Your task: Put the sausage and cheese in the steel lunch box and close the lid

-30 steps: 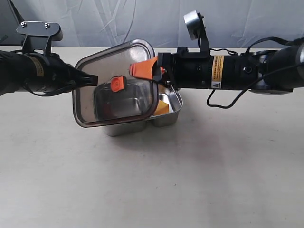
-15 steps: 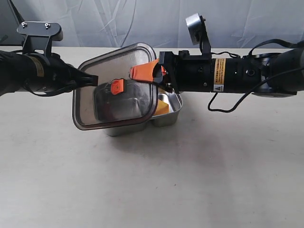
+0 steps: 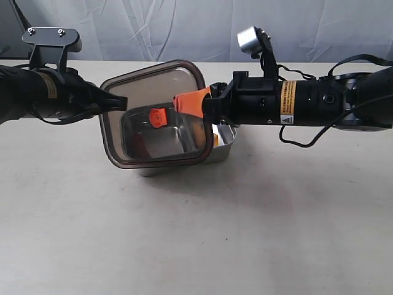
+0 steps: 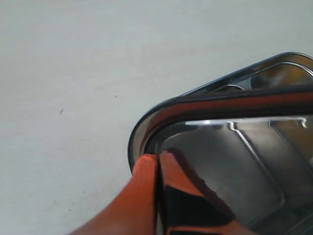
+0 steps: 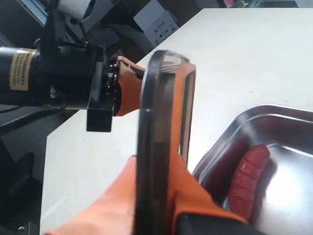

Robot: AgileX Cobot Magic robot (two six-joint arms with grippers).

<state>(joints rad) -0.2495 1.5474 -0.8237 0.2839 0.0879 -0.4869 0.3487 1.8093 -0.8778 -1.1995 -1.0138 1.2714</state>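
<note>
The dark smoky lid (image 3: pixel 153 86) hangs tilted over the steel lunch box (image 3: pixel 224 147), its orange valve tab (image 3: pixel 158 117) facing the camera. My right gripper (image 3: pixel 184 103) is shut on the lid's right rim; the right wrist view shows the rim (image 5: pixel 151 122) edge-on between its orange fingers (image 5: pixel 154 166). My left gripper (image 3: pixel 121 102) is shut, and its tips (image 4: pixel 157 159) lie against the lid's left rim (image 4: pixel 234 100). The red sausage (image 5: pixel 249 176) lies in the box's larger compartment. A sliver of yellow cheese (image 3: pixel 215 140) shows past the lid's right edge.
The box stands on a pale table (image 3: pixel 196 233) in front of a grey cloth backdrop. A black cable (image 3: pixel 295 132) droops under the right arm. Camera mounts stick up from the left arm (image 3: pixel 52 40) and the right arm (image 3: pixel 249 37).
The lid has shifted right and down with the right gripper and now covers more of the box, hiding most of the cheese. The left arm has stayed put.
</note>
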